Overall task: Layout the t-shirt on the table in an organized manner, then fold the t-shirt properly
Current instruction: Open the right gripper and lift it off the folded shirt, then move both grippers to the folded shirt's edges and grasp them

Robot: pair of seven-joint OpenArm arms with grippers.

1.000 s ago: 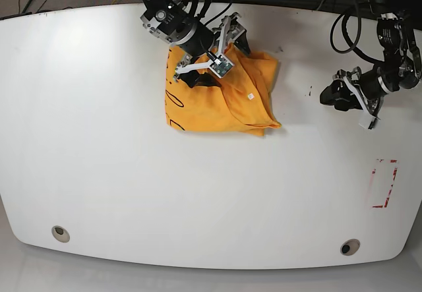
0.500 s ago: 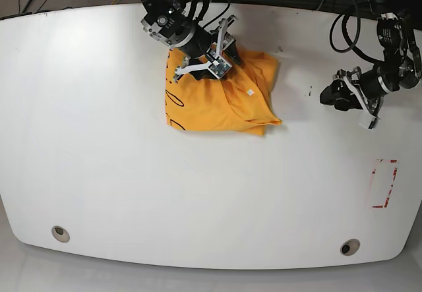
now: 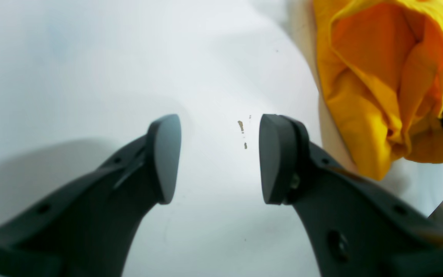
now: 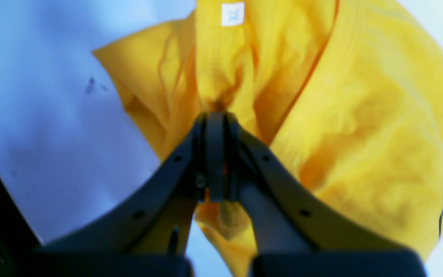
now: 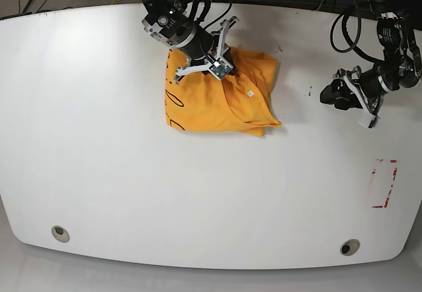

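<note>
Right hand (image 4: 215, 127) pinched tight on bunched t-shirt (image 5: 221, 97) fold; left hand (image 3: 219, 157) part open, empty, above counter (image 5: 198, 193).

Glossy white table (image 5: 132, 173), crumpled t-shirt (image 5: 211, 104) on top

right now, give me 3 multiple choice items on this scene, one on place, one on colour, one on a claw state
1. Where does the t-shirt lie on the table?
A. far side, near the right claw
B. on the red mark
C. by a grommet hole

2. What colour is the t-shirt?
A. blue
B. orange-yellow
C. green

3. How is the right claw?
A. open above bare table
B. shut on cloth
C. out of view

Answers: 1 A, the base view shows it at the far edge; 2 B, seen in every view; 3 B, its wrist view shows fabric pinched.
</note>
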